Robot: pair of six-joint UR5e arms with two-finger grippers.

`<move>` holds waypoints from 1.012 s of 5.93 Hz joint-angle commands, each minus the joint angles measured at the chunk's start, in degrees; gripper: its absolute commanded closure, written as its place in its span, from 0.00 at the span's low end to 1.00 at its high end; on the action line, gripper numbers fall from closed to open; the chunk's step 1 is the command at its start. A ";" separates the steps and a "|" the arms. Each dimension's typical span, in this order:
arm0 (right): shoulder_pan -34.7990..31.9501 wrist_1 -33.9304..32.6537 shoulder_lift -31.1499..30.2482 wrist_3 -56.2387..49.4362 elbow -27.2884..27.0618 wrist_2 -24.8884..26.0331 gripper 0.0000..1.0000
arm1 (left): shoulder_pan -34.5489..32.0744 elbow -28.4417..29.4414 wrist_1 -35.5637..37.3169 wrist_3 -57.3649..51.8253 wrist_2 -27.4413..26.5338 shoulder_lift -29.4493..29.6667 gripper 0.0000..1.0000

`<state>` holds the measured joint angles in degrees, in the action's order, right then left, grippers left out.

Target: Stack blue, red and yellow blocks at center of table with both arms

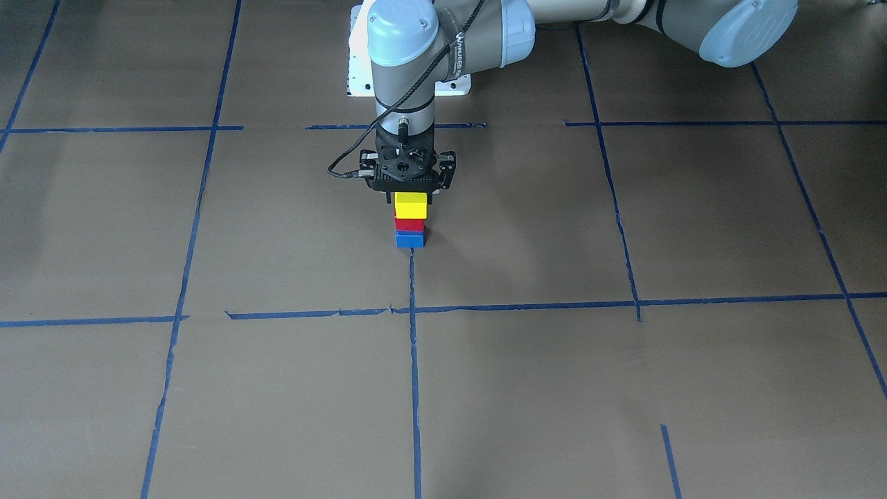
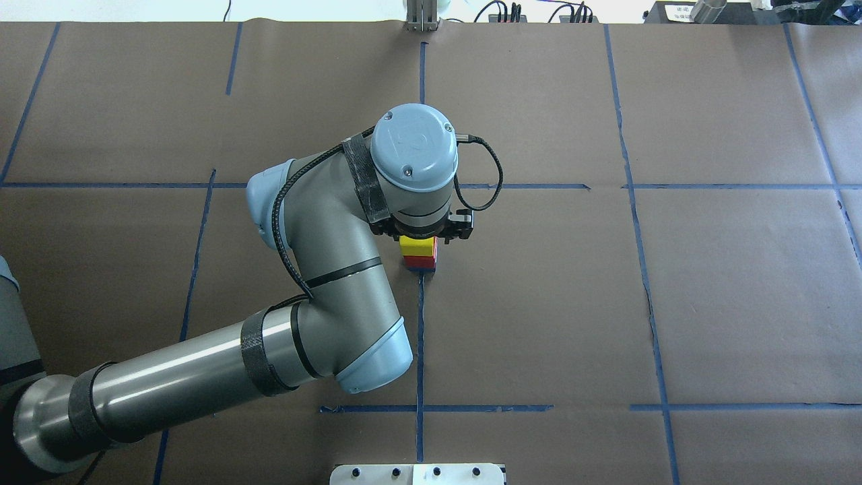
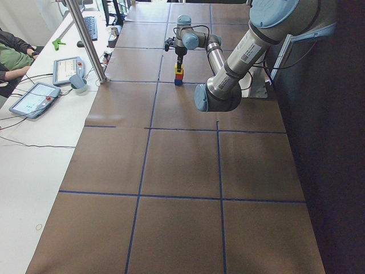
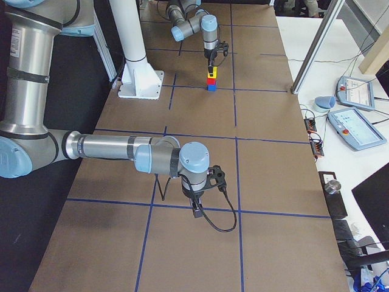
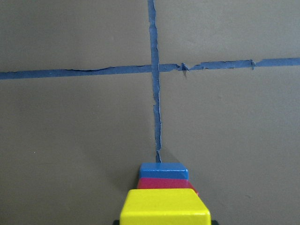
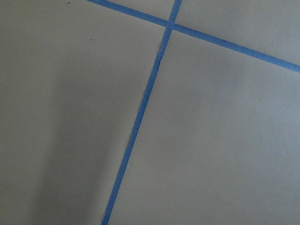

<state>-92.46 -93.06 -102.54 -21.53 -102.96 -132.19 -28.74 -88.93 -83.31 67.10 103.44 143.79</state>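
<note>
A stack stands at the table's center: the blue block (image 1: 409, 240) at the bottom, the red block (image 1: 408, 224) on it, the yellow block (image 1: 410, 205) on top. The stack also shows in the overhead view (image 2: 419, 248) and the left wrist view, where the yellow block (image 5: 164, 206) fills the bottom edge. My left gripper (image 1: 410, 199) hangs straight down over the stack, its fingers on either side of the yellow block and opening. My right gripper (image 4: 197, 211) hovers low over bare table far from the stack; I cannot tell whether it is open or shut.
Brown paper with blue tape lines (image 1: 414, 360) covers the table. A white mounting plate (image 1: 360, 73) lies behind the stack at the robot's base. Tablets (image 4: 355, 125) and a metal post (image 4: 316, 55) are on the side bench.
</note>
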 commanded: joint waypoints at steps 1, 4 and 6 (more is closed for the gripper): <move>0.00 0.42 0.06 0.17 0.30 0.00 0.00 | -0.87 -3.59 0.33 -0.13 0.09 -0.17 0.00; 0.00 0.42 0.14 0.26 0.30 0.00 0.00 | -11.48 -15.08 2.45 -14.12 11.58 -14.33 0.00; 0.00 0.42 0.06 0.34 0.30 0.00 0.00 | -21.83 -19.41 1.93 -29.66 18.68 -26.56 0.00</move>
<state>-92.46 -92.63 -102.45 -21.29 -102.66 -132.19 -45.08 -105.80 -81.06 45.95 118.12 124.00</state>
